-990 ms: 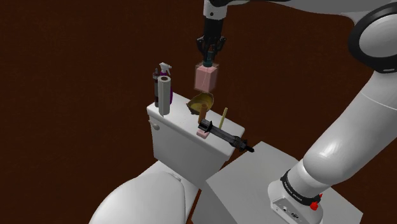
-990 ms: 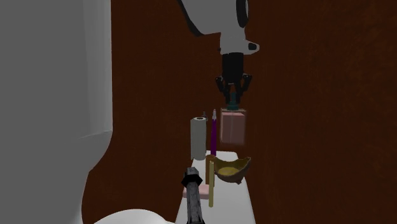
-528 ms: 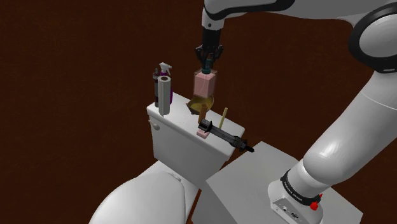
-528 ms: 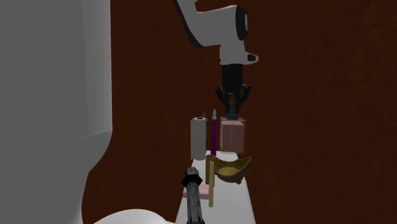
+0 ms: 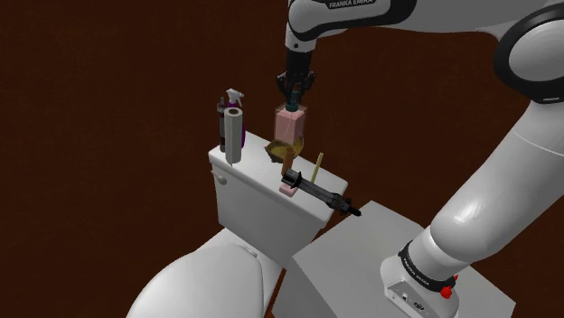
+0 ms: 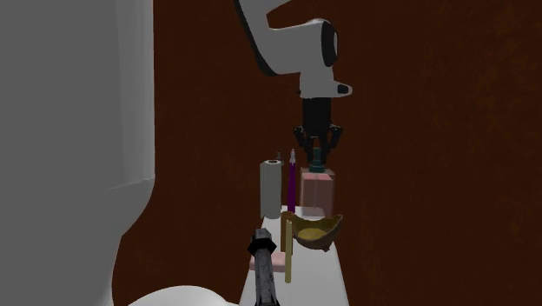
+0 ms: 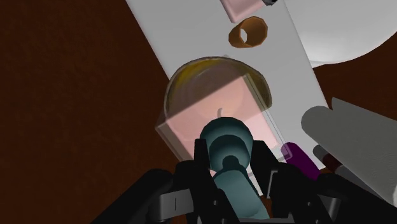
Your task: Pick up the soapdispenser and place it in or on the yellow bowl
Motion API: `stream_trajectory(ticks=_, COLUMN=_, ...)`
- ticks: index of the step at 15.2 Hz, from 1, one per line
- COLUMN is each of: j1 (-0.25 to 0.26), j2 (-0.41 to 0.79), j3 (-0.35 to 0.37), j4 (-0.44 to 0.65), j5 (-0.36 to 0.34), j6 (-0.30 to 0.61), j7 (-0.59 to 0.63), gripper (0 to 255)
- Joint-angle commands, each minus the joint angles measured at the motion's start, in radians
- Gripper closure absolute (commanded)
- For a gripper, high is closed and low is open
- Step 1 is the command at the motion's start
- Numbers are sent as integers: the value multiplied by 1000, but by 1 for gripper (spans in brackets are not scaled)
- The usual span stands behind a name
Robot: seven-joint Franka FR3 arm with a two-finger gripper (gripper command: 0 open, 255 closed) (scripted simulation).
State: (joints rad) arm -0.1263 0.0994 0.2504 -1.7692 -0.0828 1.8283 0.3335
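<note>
From here I see the end effector (image 5: 293, 93) pointing straight down over the toilet tank (image 5: 249, 176), clenched on the teal pump of the dispenser (image 5: 291, 125). In the wrist view the two black fingers (image 7: 202, 167) press against either side of that pump, so the end effector (image 7: 232, 172) is grasping the dispenser (image 7: 219, 114). Its pale pink, see-through body hangs upright directly above the yellow bowl (image 7: 184, 73), whose rim it juts past on the side toward the roll and spray bottle. In the shoulder view the dispenser's base overlaps the bowl (image 5: 274, 146). In the second exterior view the lower part of the dispenser (image 6: 317, 189) sits behind the bowl's (image 6: 314, 230) near rim. I cannot tell whether the base touches the bowl's inside. On the tank with the bowl stand a grey roll (image 5: 234, 135) and a spray bottle (image 5: 233, 98), off to the shoulder view's left. A brown ring (image 7: 249, 32), a pink bar (image 5: 288, 191), a yellow stick (image 5: 315, 167) and a black tool (image 5: 325, 194) lie nearer the stand (image 5: 361, 262).
</note>
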Motion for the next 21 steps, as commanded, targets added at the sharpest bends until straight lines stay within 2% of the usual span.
stream_trajectory(ticks=1, j1=0, j2=0, j3=0, j4=0, j5=0, j6=0, j7=0, gripper=255)
stream_trajectory(ticks=3, j1=0, j2=0, j3=0, j4=0, j5=0, j6=0, j7=0, gripper=255)
stream_trajectory(ticks=4, j1=0, j2=0, j3=0, j4=0, j5=0, j6=1, j7=0, gripper=0)
stream_trajectory(ticks=9, j1=0, j2=0, j3=0, j4=0, j5=0, j6=1, j7=0, gripper=0)
stream_trajectory(ticks=13, j1=5, j2=3, j3=4, j4=130, j5=1, j6=-127, j7=-2, gripper=0)
stream_trajectory(ticks=21, j1=5, j2=3, j3=4, j4=130, j5=1, j6=-127, j7=-2, gripper=0)
